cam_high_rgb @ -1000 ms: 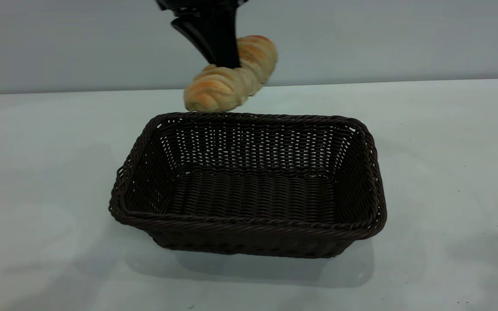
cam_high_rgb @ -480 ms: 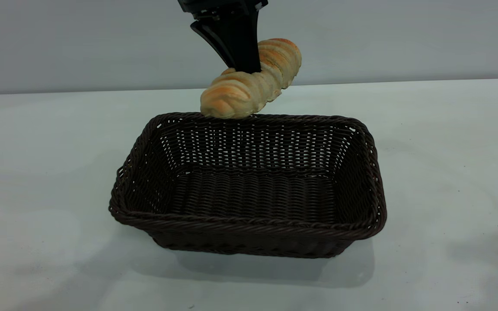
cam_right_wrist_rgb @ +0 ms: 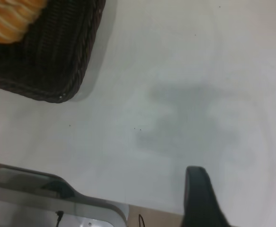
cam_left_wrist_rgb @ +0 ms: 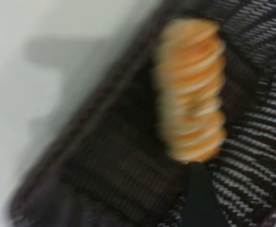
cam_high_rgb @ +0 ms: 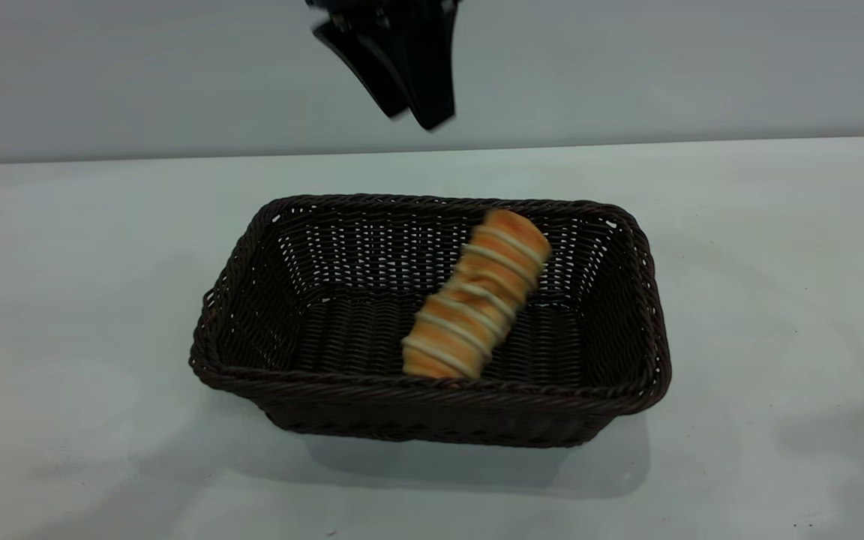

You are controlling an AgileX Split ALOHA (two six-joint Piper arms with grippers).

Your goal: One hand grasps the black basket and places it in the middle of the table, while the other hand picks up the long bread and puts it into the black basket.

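Exterior view: long bread inside black basket

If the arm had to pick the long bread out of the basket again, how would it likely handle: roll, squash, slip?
The long bread is rounded and oblong, so it would probably roll sideways if nudged. It lies tilted, its far end propped against the black basket wall, so it may settle flatter when touched. Its ridged crust probably offers grip, though it looks soft enough to dent. The left pincer hangs open above.
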